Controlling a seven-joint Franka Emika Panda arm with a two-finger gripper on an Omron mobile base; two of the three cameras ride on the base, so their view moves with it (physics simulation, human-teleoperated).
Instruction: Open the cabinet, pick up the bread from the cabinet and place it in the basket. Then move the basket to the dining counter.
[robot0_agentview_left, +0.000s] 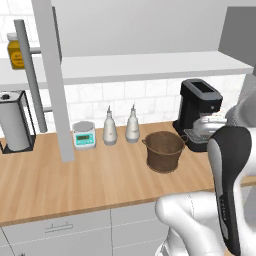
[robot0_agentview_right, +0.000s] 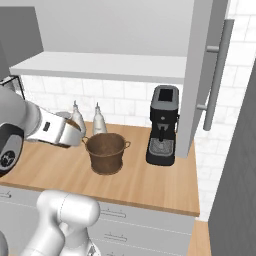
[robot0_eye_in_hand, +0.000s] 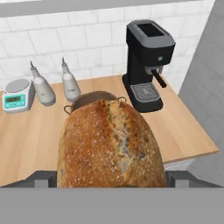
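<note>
My gripper (robot0_agentview_right: 73, 131) is shut on the bread (robot0_eye_in_hand: 111, 144), a golden-brown crusty roll held between both fingers (robot0_eye_in_hand: 43, 178). It hangs above the worktop on my side of the basket (robot0_agentview_right: 106, 151), not touching it. The basket (robot0_agentview_left: 165, 150) is a dark brown woven pot with two small handles, and nothing shows inside it. In the hand view its rim (robot0_eye_in_hand: 93, 97) peeks out just behind the roll. The grey cabinet (robot0_agentview_left: 50, 75) stands open, its doors swung out and its white shelf (robot0_agentview_left: 150, 65) bare in the middle. The dining counter is out of view.
A black coffee machine (robot0_agentview_right: 162, 125) stands right of the basket. Two white bottles (robot0_agentview_left: 120, 125) and a small scale (robot0_agentview_left: 83, 134) sit left of it by the tiled wall. A paper towel holder (robot0_agentview_left: 15, 122) is far left, with a yellow jar (robot0_agentview_left: 16, 52) on the shelf above. The right door (robot0_agentview_right: 200, 75) juts over the worktop.
</note>
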